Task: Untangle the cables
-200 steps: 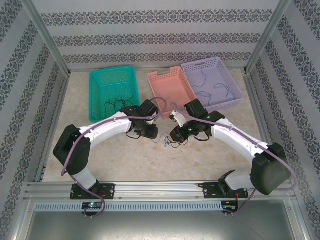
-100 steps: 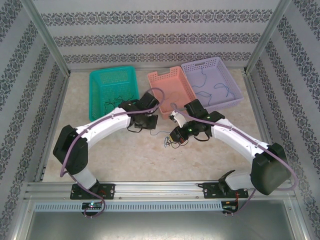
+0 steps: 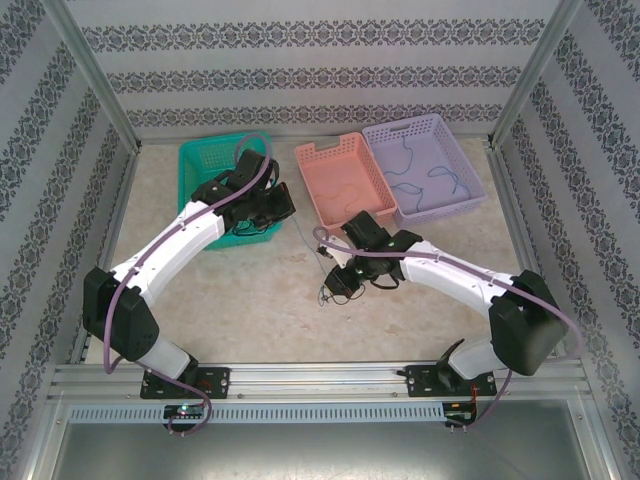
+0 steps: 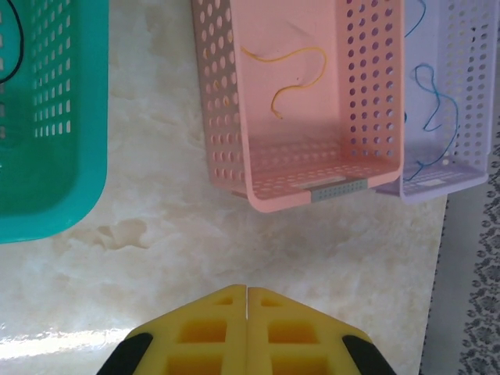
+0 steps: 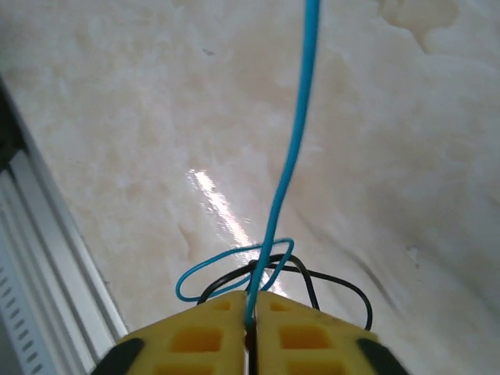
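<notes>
Stretching taut away from the right gripper point(image 5: 251, 301), a blue cable point(image 5: 297, 141) is seen in the right wrist view to enter the narrow slit between the yellow pads, where it is pinched; a small blue loop point(image 5: 226, 262) and a black cable point(image 5: 336, 285) are bunched just at the fingertips, over the table point(image 5: 117, 117). From above, this tangle point(image 3: 328, 292) is placed near the middle of the table, beside the right gripper point(image 3: 335, 283); the left gripper point(image 3: 275, 212) is held further left, at the teal basket point(image 3: 200, 160). In the left wrist view the left gripper point(image 4: 247, 291) is shown pressed shut; whether a strand is caught cannot be told; a yellow cable point(image 4: 293, 74) is revealed in the pink basket point(image 4: 226, 117), and blue cables point(image 4: 433, 109) in the purple basket point(image 4: 469, 117).
</notes>
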{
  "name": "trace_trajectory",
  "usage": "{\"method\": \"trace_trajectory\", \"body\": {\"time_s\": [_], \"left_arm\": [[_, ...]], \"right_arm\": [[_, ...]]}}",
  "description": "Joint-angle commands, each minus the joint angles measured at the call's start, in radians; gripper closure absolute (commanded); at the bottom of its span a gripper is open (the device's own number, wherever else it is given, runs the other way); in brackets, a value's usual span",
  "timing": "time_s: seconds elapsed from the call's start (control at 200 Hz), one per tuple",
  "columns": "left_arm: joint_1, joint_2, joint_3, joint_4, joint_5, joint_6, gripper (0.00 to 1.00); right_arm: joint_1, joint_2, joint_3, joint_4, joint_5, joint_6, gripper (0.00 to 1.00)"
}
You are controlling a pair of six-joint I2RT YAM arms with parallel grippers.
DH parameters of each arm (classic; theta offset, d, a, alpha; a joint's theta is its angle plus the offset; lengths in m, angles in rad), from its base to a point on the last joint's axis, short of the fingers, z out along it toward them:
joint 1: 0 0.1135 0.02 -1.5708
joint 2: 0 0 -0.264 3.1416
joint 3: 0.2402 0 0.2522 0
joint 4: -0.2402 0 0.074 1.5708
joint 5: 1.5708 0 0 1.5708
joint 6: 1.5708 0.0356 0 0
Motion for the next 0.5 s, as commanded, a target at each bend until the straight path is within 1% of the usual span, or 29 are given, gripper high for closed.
{"method": "trace_trajectory", "body": {"time_s": [0.0,0.085,0.17,0.26,0.355,0.43,0.495], "left_arm": [[0.024,-0.005,-0.033,0.087,0.040,-0.050,1.00],[0.023,-0.020,-0.082,0.106,0.066,-0.064,1.00],[0.024,-0.041,-0.126,0.118,0.076,-0.071,1.00],[0.024,-0.062,-0.159,0.130,0.080,-0.082,1.00],[0.025,-0.080,-0.153,0.109,0.066,-0.082,1.00],[0.024,-0.095,-0.131,0.083,0.048,-0.073,1.00],[0.027,-0.099,-0.104,0.058,0.040,-0.067,1.00]], "right_arm": [[-0.004,0.035,-0.013,-0.017,0.060,0.013,0.77],[-0.002,0.074,-0.004,-0.020,0.064,0.015,0.66],[0.009,0.113,0.001,-0.021,0.085,0.034,0.61],[0.013,0.143,0.001,-0.010,0.117,0.066,0.60],[0.010,0.181,0.015,-0.030,0.145,0.105,0.59],[0.007,0.201,0.016,-0.029,0.143,0.125,0.63],[0.007,0.214,0.015,-0.019,0.133,0.142,0.70]]}}
